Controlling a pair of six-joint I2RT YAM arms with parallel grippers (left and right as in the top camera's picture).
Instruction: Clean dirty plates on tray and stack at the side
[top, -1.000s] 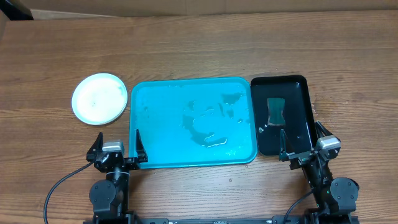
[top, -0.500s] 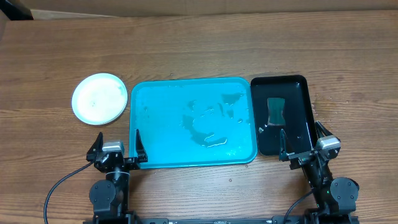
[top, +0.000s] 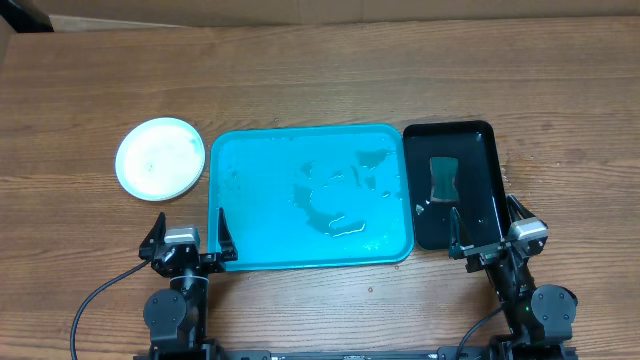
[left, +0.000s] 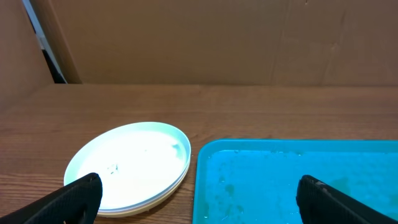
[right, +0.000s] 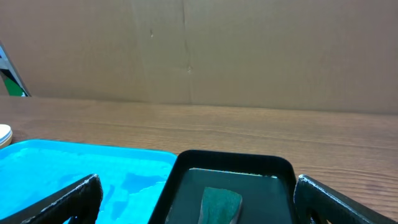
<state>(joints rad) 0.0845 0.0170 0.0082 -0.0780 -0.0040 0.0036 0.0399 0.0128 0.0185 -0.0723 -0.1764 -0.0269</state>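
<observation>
The turquoise tray (top: 265, 240) lies mid-table, wet with streaks and puddles, and holds no plates. A stack of plates (top: 160, 158) with a white top face sits on the wood left of the tray; the left wrist view shows its layered rims (left: 127, 168). My left gripper (top: 187, 231) rests open at the tray's near-left corner (left: 211, 186), nothing between its fingers (left: 78, 196). My right gripper (top: 487, 227) stands open at the near end of the black tray (top: 485, 145), empty.
A dark green sponge (top: 442, 178) lies in the glossy black tray (right: 186, 168) right of the turquoise one; the right wrist view shows the sponge (right: 221, 202) just ahead. A brown cardboard wall (left: 205, 37) backs the far table edge.
</observation>
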